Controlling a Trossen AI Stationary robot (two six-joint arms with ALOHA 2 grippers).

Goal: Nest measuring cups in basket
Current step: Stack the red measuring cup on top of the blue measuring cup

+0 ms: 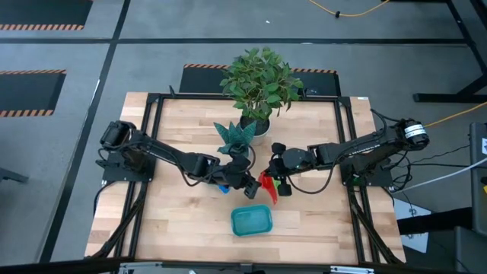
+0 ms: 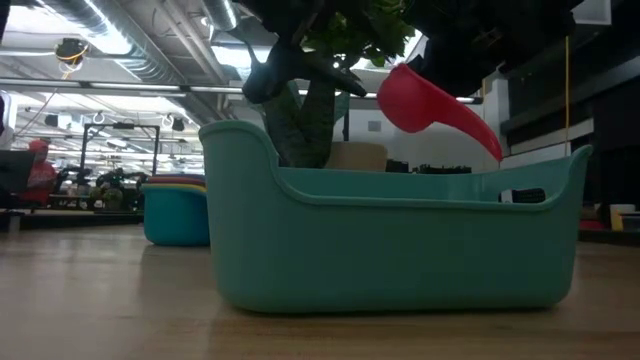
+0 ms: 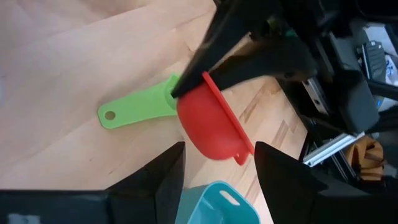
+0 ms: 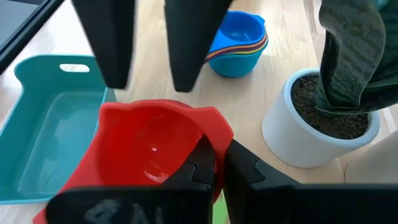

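A red measuring cup (image 4: 143,149) hangs tilted in the air, with my right gripper (image 4: 214,152) shut on it. It is over the table between the teal basket (image 1: 251,221) and the white plant pot (image 4: 311,134). My left gripper (image 3: 219,148) faces it from the table's left, open. Its fingers (image 4: 115,50) stand just short of the cup's far rim and touch nothing. A green cup (image 3: 134,111) lies flat on the wood under the red one. A stack of nested cups, blue on top (image 4: 239,37), stands on the table beside the left gripper. My right gripper holds the red cup by the wall of its bowl at the rim (image 4: 214,134), with one finger inside the bowl and one outside. The fingers come slanting down from the table's right side. The cup is lifted clear and tilted, its handle (image 2: 470,125) sloping down.
A leafy plant (image 1: 261,80) in its pot stands at the table's far middle, and a smaller dark-leaved plant (image 1: 234,137) stands close behind the left gripper. The basket sits near the front edge, and bare wood (image 1: 175,221) lies on both sides of it.
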